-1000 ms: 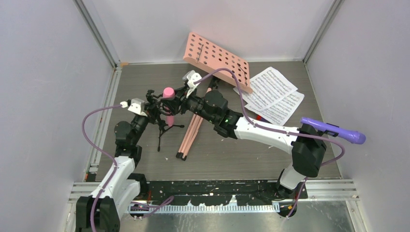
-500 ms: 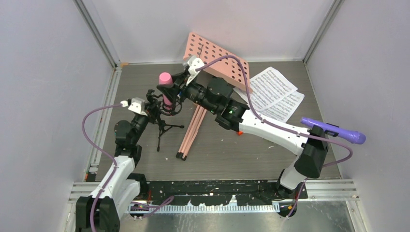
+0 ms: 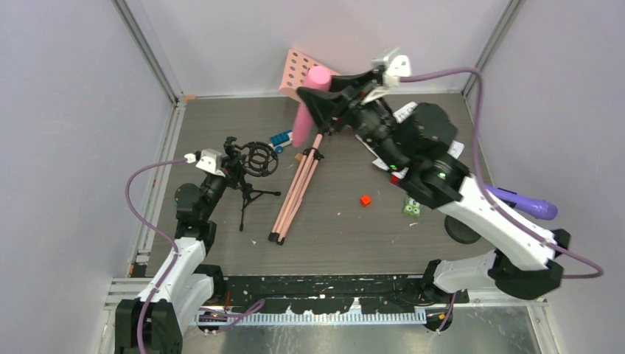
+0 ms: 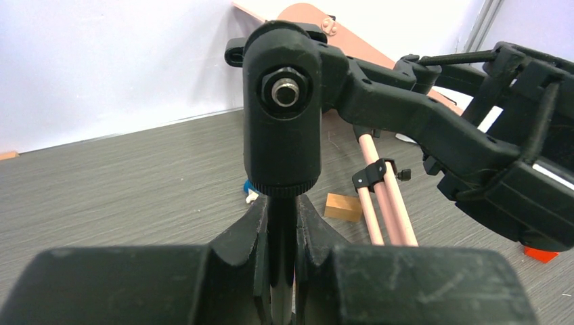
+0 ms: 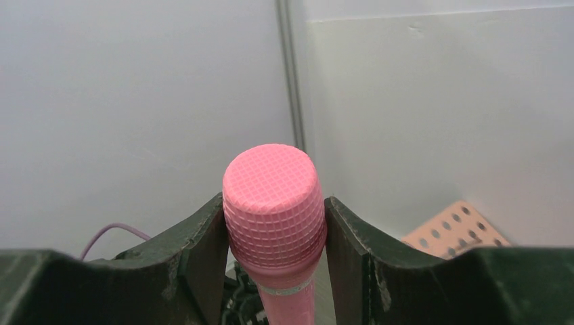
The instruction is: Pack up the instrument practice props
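The pink microphone (image 3: 313,85) is held in the air just in front of the pink music rack (image 3: 293,68). The right gripper (image 5: 274,227) clamps it between both fingers around its gridded head. The wrist view cuts off its lower end. The rack is mostly hidden behind the microphone and the right arm. Only a corner of its perforated board shows, and its tripod legs (image 3: 293,195), drawn together in a bundle, slant away from the rack toward the near edge. Whether they lie flat or lean cannot be told.

Left of those legs stands a black mic mount (image 3: 258,158) on its own small tripod. The left gripper (image 4: 282,247) is pinched tight on its thin stem, just below the swivel head.

Right of the rack, the sheet-music pages (image 3: 404,114) are almost wholly covered by the right arm. Farther right, only one end of the purple microphone (image 3: 534,206) shows past that arm.

A blue toy (image 3: 280,138) lies just left of the legs' top. A red block (image 3: 365,200) and a green block (image 3: 411,208) lie to their right.
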Motion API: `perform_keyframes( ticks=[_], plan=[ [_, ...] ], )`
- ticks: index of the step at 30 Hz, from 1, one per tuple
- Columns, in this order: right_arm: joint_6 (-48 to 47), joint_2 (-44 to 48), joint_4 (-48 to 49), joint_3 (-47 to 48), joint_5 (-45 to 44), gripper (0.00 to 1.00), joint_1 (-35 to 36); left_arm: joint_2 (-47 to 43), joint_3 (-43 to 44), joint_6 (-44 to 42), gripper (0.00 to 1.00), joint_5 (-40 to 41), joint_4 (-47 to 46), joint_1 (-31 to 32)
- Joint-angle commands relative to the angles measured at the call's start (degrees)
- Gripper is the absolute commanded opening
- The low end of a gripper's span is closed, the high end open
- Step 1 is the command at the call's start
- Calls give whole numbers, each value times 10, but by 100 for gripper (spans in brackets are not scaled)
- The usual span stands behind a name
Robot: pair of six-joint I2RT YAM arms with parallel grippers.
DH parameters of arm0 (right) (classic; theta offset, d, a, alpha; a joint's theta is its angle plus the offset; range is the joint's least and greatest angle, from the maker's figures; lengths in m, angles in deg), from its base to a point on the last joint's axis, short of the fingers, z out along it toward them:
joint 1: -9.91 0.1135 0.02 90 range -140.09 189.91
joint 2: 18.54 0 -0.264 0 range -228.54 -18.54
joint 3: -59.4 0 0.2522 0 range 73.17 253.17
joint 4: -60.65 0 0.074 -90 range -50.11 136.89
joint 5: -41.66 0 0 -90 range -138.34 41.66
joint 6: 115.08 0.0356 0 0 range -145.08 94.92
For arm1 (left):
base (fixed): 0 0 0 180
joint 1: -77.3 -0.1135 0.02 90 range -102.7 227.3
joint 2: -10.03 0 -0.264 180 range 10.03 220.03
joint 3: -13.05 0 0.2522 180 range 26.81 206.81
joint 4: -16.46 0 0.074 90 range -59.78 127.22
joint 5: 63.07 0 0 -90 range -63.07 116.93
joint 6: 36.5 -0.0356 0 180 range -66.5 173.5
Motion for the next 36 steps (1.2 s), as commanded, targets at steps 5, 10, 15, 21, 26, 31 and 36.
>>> perform_keyframes(
  ticks=[5,10,15,21,26,31,36],
  plan=[
    [89,140,-315,-50,-219,1,0,16,-4,39,0,30,53,0],
    [228,177,-431,-143,-222,0,-5,6,-5,52,0,64,73,-1],
    [309,144,-445,-227,-111,0,-64,12,-1,52,0,49,74,0],
    [379,74,-336,-343,124,0,-185,8,7,47,0,6,63,1],
    [398,-29,-241,-387,185,2,-205,11,7,48,0,-1,68,4],
    [439,-103,-144,-406,162,6,-222,-3,24,45,0,19,134,7],
    [440,-172,-83,-406,125,11,-231,-25,28,32,0,41,167,7]
  ],
)
